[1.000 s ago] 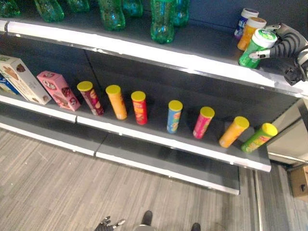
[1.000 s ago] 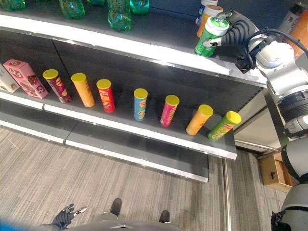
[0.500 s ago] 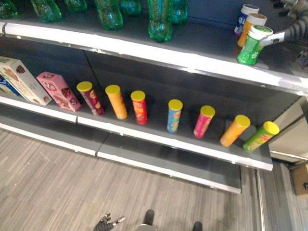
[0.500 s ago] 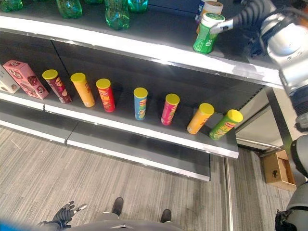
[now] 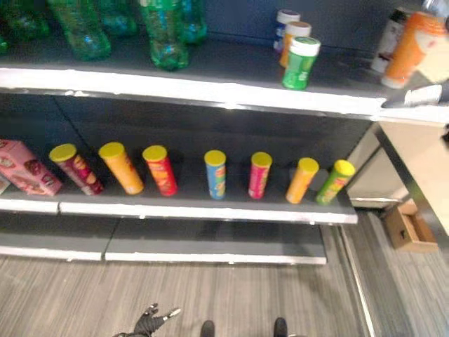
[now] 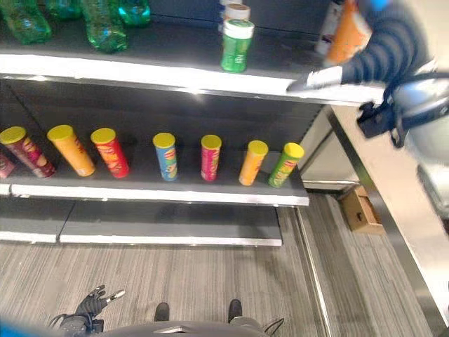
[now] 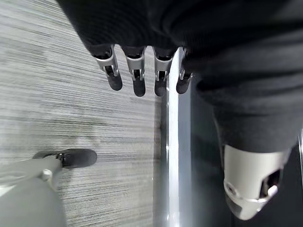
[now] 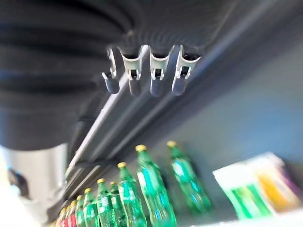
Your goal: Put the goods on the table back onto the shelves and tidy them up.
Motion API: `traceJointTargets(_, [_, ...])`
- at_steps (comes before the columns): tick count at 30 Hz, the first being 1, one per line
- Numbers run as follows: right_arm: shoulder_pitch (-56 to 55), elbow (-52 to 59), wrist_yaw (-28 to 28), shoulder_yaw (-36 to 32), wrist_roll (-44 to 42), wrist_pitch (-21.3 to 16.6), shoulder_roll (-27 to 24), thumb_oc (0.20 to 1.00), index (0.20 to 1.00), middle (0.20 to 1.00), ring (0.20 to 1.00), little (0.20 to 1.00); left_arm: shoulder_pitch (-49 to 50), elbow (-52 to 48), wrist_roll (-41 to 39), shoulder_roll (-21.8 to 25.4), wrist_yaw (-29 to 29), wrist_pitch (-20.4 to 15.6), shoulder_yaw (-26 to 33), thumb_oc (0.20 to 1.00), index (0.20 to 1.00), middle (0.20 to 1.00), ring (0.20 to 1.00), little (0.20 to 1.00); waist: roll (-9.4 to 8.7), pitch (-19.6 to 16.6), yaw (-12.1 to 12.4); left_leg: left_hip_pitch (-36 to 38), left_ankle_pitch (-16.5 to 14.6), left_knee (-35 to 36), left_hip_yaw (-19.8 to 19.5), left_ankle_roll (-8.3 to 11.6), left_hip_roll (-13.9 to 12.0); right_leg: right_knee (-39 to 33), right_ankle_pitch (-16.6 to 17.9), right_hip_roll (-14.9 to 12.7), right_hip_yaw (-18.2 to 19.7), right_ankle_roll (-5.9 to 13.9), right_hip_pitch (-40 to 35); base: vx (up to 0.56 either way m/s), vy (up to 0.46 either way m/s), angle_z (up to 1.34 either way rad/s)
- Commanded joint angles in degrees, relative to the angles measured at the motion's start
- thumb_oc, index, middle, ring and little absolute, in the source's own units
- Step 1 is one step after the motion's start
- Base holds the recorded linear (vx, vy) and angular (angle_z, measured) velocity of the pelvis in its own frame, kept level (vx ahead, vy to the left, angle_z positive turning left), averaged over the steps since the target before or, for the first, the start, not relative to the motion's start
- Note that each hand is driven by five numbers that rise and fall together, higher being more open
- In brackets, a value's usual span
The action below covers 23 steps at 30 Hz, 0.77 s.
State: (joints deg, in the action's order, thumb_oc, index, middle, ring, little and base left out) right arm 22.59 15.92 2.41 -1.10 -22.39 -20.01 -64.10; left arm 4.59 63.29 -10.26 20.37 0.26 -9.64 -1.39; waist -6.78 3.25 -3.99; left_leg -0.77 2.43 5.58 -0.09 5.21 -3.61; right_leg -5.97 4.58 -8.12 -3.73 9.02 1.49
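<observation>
A green can (image 5: 300,62) with a white lid stands upright on the upper shelf (image 5: 210,88), well apart from the robot's right hand (image 8: 147,71), whose fingers are straight and hold nothing. The left hand (image 7: 142,78) hangs low over the floor (image 5: 84,302), fingers loose and empty. A row of yellow-capped tubes (image 5: 216,174) lines the shelf below.

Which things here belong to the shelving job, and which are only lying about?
Job:
- green can, standing on the top shelf
- orange container on the top shelf
- right robot hand, open
- left robot hand, open, idle near the floor

Lying about:
- cardboard box on the floor
- green bottles
- lower-shelf tubes
</observation>
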Motion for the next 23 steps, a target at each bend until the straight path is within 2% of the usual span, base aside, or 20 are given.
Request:
traceJointTargets(1, [0.7, -3.1, 4.4, 0.4, -3.7, 0.2, 0.1, 1.0, 1.0, 1.0, 1.0, 1.0, -2.9, 1.5, 1.6, 3.0, 0.8, -1.4, 0.4, 1.0, 1.0, 1.0, 1.0, 1.0, -0.87, -0.5, 0.4, 2.4, -7.5, -1.2, 4.6, 0.46, -0.3, 1.4, -1.5, -3.0, 0.4, 5.37, 2.0, -0.09, 0.105, -0.42])
traceJointTargets(3, [-5.5, -3.4, 6.7, -0.1, -5.0, 1.4, 1.9, 1.0, 1.0, 1.0, 1.0, 1.0, -3.1, 1.3, 2.4, 2.9, 0.6, -1.3, 1.0, 1.0, 1.0, 1.0, 1.0, 1.0, -0.92, -0.1, -0.5, 2.3, -7.5, -1.1, 5.8, 0.38, -0.1, 1.3, -0.8, -3.0, 1.8, 5.65, 3.0, -0.08, 0.078, -0.42])
traceJointTargets(5, [-15.3, -3.4, 10.9, -0.6, -9.2, 3.3, 8.5, 1.0, 1.0, 1.0, 1.0, 1.0, -2.6, 1.3, 3.2, 2.4, 0.3, -1.5, 1.9, 1.0, 1.0, 1.0, 1.0, 1.0, -0.93, 0.4, -1.8, 2.3, -7.6, -1.0, 7.6, 0.2, 0.1, 1.5, -0.3, -3.0, 3.7, 5.89, 4.3, -0.07, 0.085, -0.49])
traceJointTargets(6, [-17.9, -4.6, 11.5, 0.0, -9.5, 4.1, 10.5, 1.0, 1.0, 1.0, 1.0, 1.0, -2.7, 1.2, 3.4, 2.2, 0.4, -1.5, 2.1, 1.0, 1.0, 1.0, 1.0, 1.0, -0.92, 0.6, -2.1, 2.4, -7.6, -1.0, 7.9, 0.14, 0.1, 1.5, -0.2, -3.1, 4.1, 5.89, 4.6, -0.03, 0.055, -0.22])
traceJointTargets(7, [-18.0, -4.5, 11.5, -0.1, -9.5, 4.1, 10.5, 1.0, 1.0, 1.0, 1.0, 1.0, -2.7, 1.2, 3.4, 2.3, 0.4, -1.5, 2.1, 1.0, 1.0, 1.0, 1.0, 1.0, -0.94, 0.6, -2.0, 2.4, -7.6, -1.0, 7.9, 0.14, 0.1, 1.5, -0.2, -3.1, 4.2, 5.89, 4.6, -0.02, 0.041, -0.23])
traceJointTargets(8, [-23.3, -5.8, 13.6, 0.8, -10.1, 5.7, 13.8, 1.0, 1.0, 1.0, 1.0, 1.0, -2.5, 1.0, 3.8, 1.8, 0.2, -1.4, 2.6, 1.0, 1.0, 1.0, 1.0, 1.0, -0.92, 0.8, -2.9, 2.6, -7.7, -0.9, 8.5, 0.05, 0.1, 1.5, -0.1, -3.1, 4.8, 5.96, 5.0, -0.01, 0.025, -0.35])
traceJointTargets(11, [-26.6, -8.7, 14.4, 2.0, -9.2, 6.8, 15.3, 1.0, 1.0, 1.0, 1.0, 1.0, -2.1, 0.8, 4.3, 1.3, -0.1, -1.7, 2.5, 1.0, 1.0, 1.0, 1.0, 1.0, -0.82, 1.1, -3.3, 2.9, -7.8, -0.8, 9.0, -0.06, 0.2, 1.4, -0.1, -3.1, 5.4, 5.96, 5.2, -0.01, 0.035, -0.27])
traceJointTargets(13, [-28.0, -14.2, 16.1, 5.6, -9.5, 8.6, 18.4, 1.0, 1.0, 1.0, 1.0, 1.0, -1.7, 0.4, 4.6, 0.6, -0.3, -1.7, 1.7, 1.0, 1.0, 1.0, 1.0, 1.0, -0.81, 1.2, -3.4, 3.2, -7.9, -0.8, 9.6, -0.1, 0.3, 1.3, 0.0, -3.2, 5.7, 5.92, 5.3, 0.0, 0.018, -0.13])
traceJointTargets(15, [-29.2, -27.9, 16.1, 10.9, -5.5, 11.3, 25.1, 1.0, 1.0, 1.0, 1.0, 1.0, -2.5, -0.5, 4.6, -0.2, -0.6, -1.6, 0.3, 1.0, 1.0, 1.0, 1.0, 1.0, -0.66, 1.5, -3.5, 3.3, -7.9, -0.8, 9.6, -0.11, 0.3, 1.2, -0.1, -3.3, 5.4, 5.79, 5.2, 0.0, -0.011, -0.13])
traceJointTargets(16, [-27.5, -43.8, 12.8, 12.8, -0.7, 11.4, 32.1, 1.0, 1.0, 1.0, 1.0, 1.0, -3.1, -0.5, 4.2, -1.0, -0.6, -1.5, -1.1, 1.0, 1.0, 1.0, 1.0, 1.0, -0.41, 1.7, -3.1, 3.1, -7.8, -0.9, 9.0, -0.22, 0.4, 1.3, -0.3, -3.4, 4.9, 5.64, 5.0, 0.01, -0.032, -0.09])
traceJointTargets(17, [-26.7, -51.3, 10.7, 12.1, 1.0, 11.6, 35.9, 1.0, 1.0, 1.0, 1.0, 1.0, -3.2, -0.1, 3.9, -1.3, -0.3, -1.5, -1.7, 1.0, 1.0, 1.0, 1.0, 1.0, -0.24, 1.8, -2.9, 3.1, -7.8, -1.0, 8.8, -0.26, 0.5, 1.3, -0.5, -3.4, 4.7, 5.53, 4.9, 0.03, -0.055, 0.01])
traceJointTargets(18, [-25.2, -64.3, 6.5, 11.1, 6.2, 12.3, 41.4, 1.0, 1.0, 1.0, 1.0, 1.0, -4.2, 0.8, 3.5, -1.6, 0.2, -0.9, -2.2, 1.0, 1.0, 1.0, 1.0, 1.0, 0.13, 1.9, -2.4, 3.1, -7.9, -1.1, 8.2, -0.39, 0.5, 1.4, -0.9, -3.3, 4.1, 5.4, 4.5, 0.05, -0.064, 0.25])
traceJointTargets(20, [-23.3, -79.4, 3.5, 7.9, 7.0, 14.4, 47.4, 1.0, 1.0, 1.0, 1.0, 1.0, -5.4, 2.5, 2.7, -1.7, 0.4, -0.3, -2.9, 1.0, 1.0, 1.0, 1.0, 1.0, 0.62, 2.1, -1.9, 3.3, -8.1, -1.3, 7.5, -0.56, 0.5, 1.6, -1.6, -3.2, 3.2, 5.09, 3.7, 0.08, -0.076, 0.2])
traceJointTargets(23, [-22.4, -84.4, 2.5, 6.8, 7.7, 15.5, 49.2, 1.0, 1.0, 1.0, 1.0, 1.0, -5.3, 3.4, 2.5, -1.8, 0.4, 0.2, -3.1, 1.0, 1.0, 1.0, 1.0, 1.0, 0.94, 2.0, -1.5, 3.8, -8.3, -1.4, 7.3, -0.58, 0.4, 1.6, -2.1, -3.1, 2.6, 4.86, 3.0, 0.06, -0.031, 0.24])
